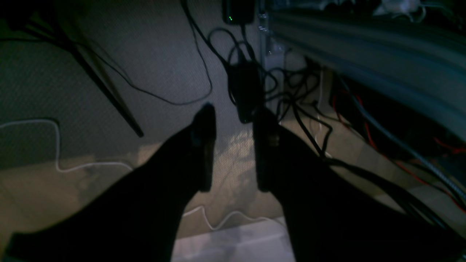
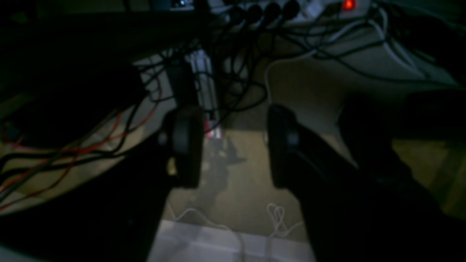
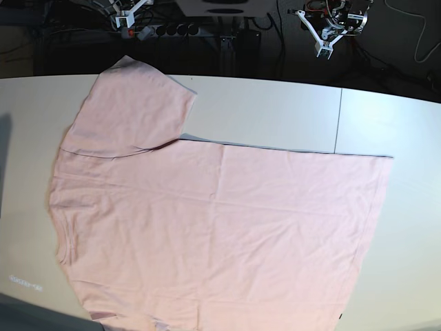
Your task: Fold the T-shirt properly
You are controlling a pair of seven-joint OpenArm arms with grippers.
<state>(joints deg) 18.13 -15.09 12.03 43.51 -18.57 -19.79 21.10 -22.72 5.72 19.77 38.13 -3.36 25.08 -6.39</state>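
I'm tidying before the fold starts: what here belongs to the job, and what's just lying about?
Job: T-shirt, spread flat on the table; left tool and right tool, both partly open and empty.

Lying about: cables, power strip, on the floor.

Large pale pink short-sleeved cotton T-shirt [image 3: 220, 227] spread flat, plain side up, on white table [image 3: 275, 103], one sleeve toward far edge, dark cabling behind table.

Base view bright, evenly lit from above; pale worktop [image 3: 275, 110] near glare, soft shadow at left edge, background across top dark. Slight barrel bend at frame edges. Both wrist views dim, underexposed, grainy, soft focus; near parts black silhouettes, warm light patch on floor [image 1: 233, 160] mid-frame, upper right motion-smeared.
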